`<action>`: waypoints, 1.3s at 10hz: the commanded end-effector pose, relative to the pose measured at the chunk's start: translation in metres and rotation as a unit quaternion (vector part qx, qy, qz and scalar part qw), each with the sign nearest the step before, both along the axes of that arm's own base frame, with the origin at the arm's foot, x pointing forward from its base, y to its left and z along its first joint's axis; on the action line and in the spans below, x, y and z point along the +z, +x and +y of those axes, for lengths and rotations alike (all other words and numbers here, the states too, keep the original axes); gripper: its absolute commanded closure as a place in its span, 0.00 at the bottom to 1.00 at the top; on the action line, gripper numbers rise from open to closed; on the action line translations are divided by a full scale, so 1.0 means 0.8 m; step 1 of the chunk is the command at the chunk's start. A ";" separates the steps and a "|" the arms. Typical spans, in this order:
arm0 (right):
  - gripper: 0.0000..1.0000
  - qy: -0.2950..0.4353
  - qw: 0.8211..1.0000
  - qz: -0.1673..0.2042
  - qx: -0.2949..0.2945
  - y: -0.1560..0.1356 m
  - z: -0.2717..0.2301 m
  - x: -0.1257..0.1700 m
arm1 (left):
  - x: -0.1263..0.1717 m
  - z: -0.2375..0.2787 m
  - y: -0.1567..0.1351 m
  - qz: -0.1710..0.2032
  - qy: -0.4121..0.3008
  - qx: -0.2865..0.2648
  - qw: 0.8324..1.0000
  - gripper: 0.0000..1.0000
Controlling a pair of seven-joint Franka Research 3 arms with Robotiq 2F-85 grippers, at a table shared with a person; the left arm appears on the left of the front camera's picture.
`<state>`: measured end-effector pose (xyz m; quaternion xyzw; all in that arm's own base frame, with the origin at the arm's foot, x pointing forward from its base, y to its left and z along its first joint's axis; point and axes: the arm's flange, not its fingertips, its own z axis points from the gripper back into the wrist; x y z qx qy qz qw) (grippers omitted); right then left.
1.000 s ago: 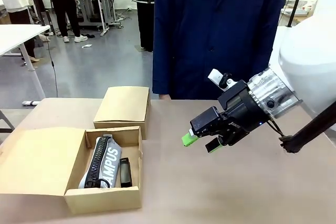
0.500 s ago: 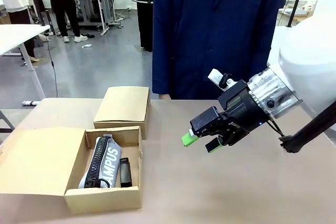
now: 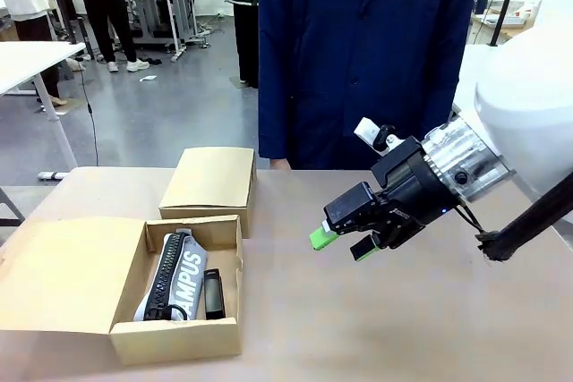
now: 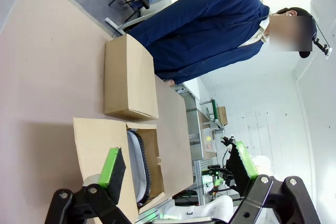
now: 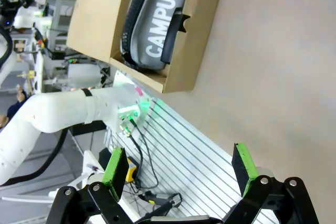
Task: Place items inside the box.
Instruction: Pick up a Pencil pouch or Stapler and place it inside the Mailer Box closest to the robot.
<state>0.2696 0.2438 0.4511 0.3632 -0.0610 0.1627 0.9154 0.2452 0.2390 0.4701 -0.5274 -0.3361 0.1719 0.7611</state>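
The open box (image 3: 179, 339) holds 2 items: the grey CAMPUS case (image 3: 175, 276) on its left and a black stapler (image 3: 213, 293) just beside it on the right. A closed box (image 3: 210, 181) sits behind. Right of the open box, well apart, the right gripper (image 3: 342, 245) hangs empty, fingers apart. The left gripper (image 4: 176, 166) is also spread wide, empty.

Front camera faces the person across the table; both rolled wrist cameras share its open box (image 3: 179, 328) (image 4: 100, 145) (image 5: 184, 72).
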 end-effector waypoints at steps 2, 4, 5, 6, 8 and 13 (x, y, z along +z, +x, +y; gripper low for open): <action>0.00 0.031 0.983 0.007 -0.183 0.012 -0.155 0.064 | 0.001 0.000 0.002 -0.015 -0.006 0.001 1.000 0.00; 0.00 0.056 0.979 0.043 -0.191 0.009 -0.223 0.065 | 0.001 0.000 0.002 -0.015 -0.006 0.001 1.000 0.00; 0.00 0.078 0.974 0.096 -0.188 0.009 -0.273 0.059 | 0.001 0.000 0.002 -0.015 -0.006 0.001 1.000 0.00; 0.00 0.150 0.961 0.153 -0.173 0.007 -0.335 0.045 | 0.001 0.000 0.002 -0.015 -0.006 0.001 1.000 0.00; 0.00 0.282 0.915 0.201 -0.208 -0.005 -0.423 0.012 | 0.001 0.000 0.002 -0.015 -0.006 0.001 1.000 0.00; 0.00 0.280 0.917 0.191 -0.209 -0.015 -0.435 0.020 | 0.001 0.000 0.002 -0.015 -0.006 0.001 1.000 0.00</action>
